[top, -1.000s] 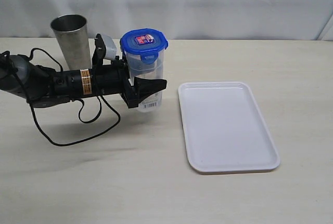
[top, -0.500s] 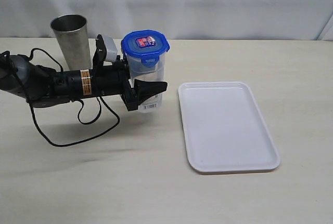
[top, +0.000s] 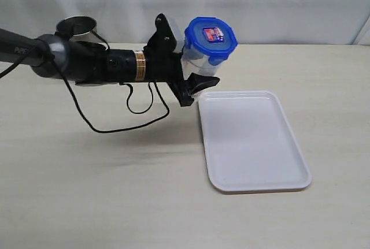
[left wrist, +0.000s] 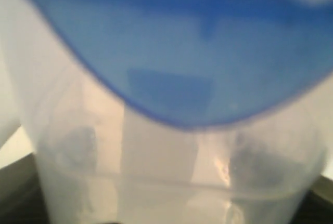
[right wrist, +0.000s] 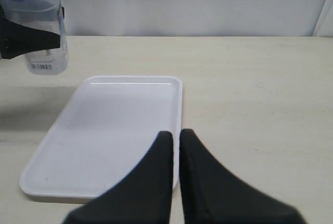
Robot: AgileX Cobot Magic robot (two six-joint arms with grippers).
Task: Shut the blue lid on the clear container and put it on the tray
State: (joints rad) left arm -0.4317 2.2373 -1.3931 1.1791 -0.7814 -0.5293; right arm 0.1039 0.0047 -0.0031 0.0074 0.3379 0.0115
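Left gripper [top: 200, 74] jaws clamp the lifted clear container [top: 193, 61], which has the blue lid [top: 210, 39] on. The tray [top: 254, 145] lies ahead of them, lower. Right gripper [right wrist: 174, 136] is pinched closed and empty. The left arm hides most of the metal cup [top: 78, 25].

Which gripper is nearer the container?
Left. The left gripper is clamped around the container, holding it in the air beside the tray. The right gripper is shut and empty near the tray's opposite end, well apart from the container.

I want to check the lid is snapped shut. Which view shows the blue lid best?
The exterior view: the blue lid sits whole on the clear container, sticker visible. The left wrist view gives only a blurred blue close-up; the right wrist view catches just its rim, cut off.
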